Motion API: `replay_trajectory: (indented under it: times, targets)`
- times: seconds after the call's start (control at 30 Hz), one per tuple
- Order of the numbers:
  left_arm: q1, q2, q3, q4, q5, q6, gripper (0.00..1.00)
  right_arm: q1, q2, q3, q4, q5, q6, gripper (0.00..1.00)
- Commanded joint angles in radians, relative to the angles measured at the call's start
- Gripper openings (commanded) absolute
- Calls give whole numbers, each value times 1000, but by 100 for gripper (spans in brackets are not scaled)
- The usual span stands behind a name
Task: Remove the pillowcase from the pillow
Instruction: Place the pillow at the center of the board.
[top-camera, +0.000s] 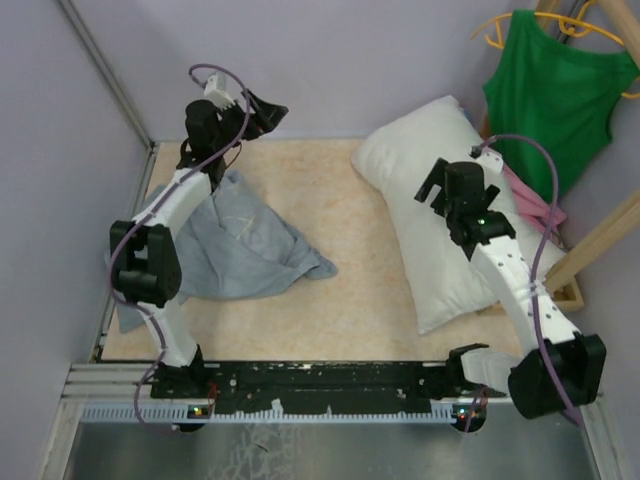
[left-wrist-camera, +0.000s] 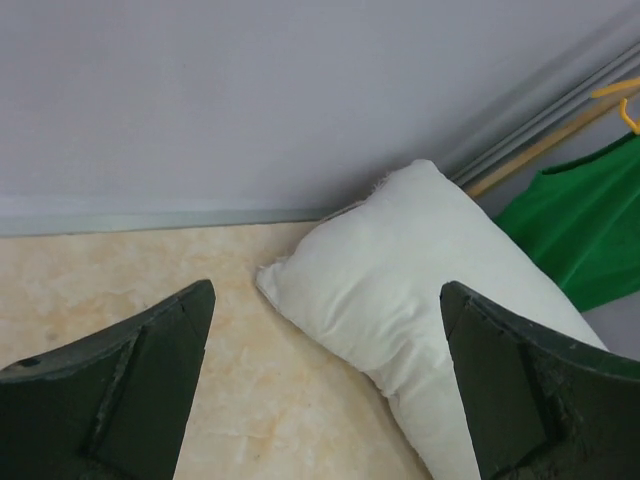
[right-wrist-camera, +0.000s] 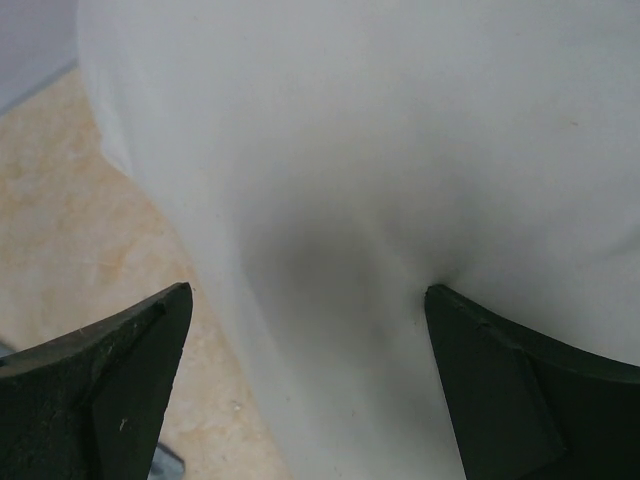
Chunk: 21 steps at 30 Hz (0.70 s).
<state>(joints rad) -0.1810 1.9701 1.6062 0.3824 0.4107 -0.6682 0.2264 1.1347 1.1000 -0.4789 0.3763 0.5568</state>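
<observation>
left claw (left-wrist-camera: 327, 292): jaws spread wide, empty, near back wall (left-wrist-camera: 250, 100) | right claw (right-wrist-camera: 310, 290): jaws spread wide, gripping nothing, close over pillow (top-camera: 400, 165) | pillowcase (top-camera: 245, 245): crumpled on bench (top-camera: 350, 290) at left, partly under left arm (top-camera: 185, 195), apart from pillow | pillow: bare, lying at bench's right

No text, label, brand, number or sign can be read in any of the three views.
</observation>
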Motion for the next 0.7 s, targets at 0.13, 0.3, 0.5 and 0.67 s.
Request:
replay_trajectory:
  times: [0.13, 0.3, 0.5, 0.67]
  targets:
    - [83, -259, -290, -276, -199, 274, 100, 6, 93, -108, 185, 4, -42, 99]
    - [244, -279, -352, -263, -2, 170, 100, 36, 42, 48, 280, -3, -194, 99]
    - [181, -386, -286, -193, 235, 394, 100, 177, 68, 102, 323, -24, -198, 99]
    - [164, -386, -65, -598, 496, 700, 100, 264, 88, -7, 422, -156, -116, 99]
